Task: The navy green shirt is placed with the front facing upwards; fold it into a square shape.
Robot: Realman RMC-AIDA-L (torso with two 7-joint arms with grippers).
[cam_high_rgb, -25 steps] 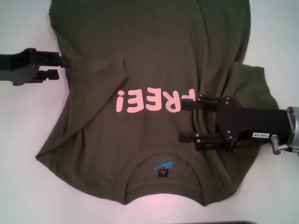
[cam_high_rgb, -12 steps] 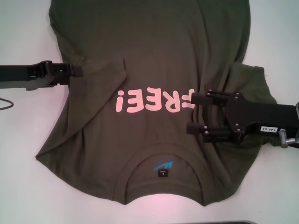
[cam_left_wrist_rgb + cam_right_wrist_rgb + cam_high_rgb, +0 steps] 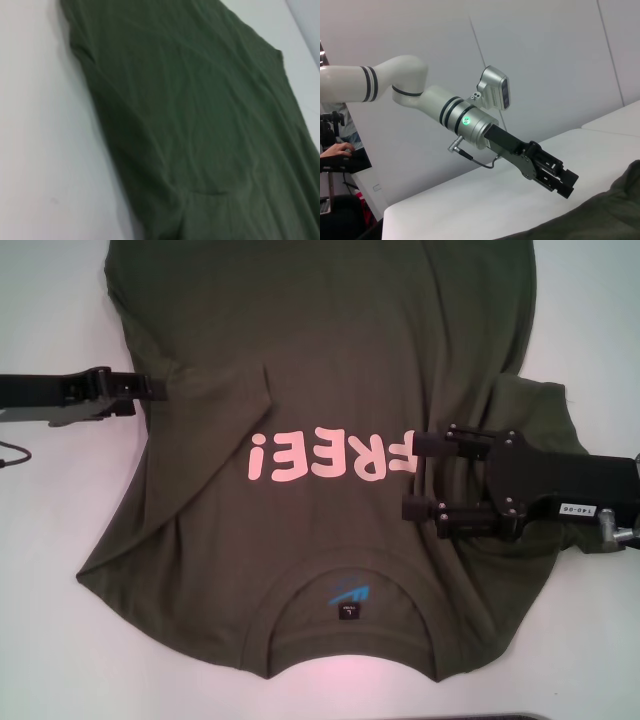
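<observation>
The olive green shirt (image 3: 330, 350) lies flat on the white table (image 3: 50, 620), front up, with its pink letters (image 3: 330, 457) reading upside down and its collar (image 3: 345, 580) towards me. Only the left sleeve is folded in over the body. My left gripper (image 3: 160, 390) sits low at the shirt's left edge, turned on its side; the right wrist view shows this left gripper (image 3: 567, 184) open, just short of the cloth (image 3: 600, 215). My right gripper (image 3: 415, 475) hovers open over the shirt's right part beside the letters, holding nothing. The left wrist view shows shirt fabric (image 3: 200, 125) and white tabletop.
White tabletop (image 3: 40, 125) surrounds the shirt on the left, right and near sides. A dark strip (image 3: 500, 717) runs along the near table edge. In the right wrist view a person's hand (image 3: 335, 150) rests at a desk far off beyond the table.
My left gripper has rolled its wrist and come in from the left to the shirt's edge. My right gripper has drawn back a little to the right across the shirt, still open.
</observation>
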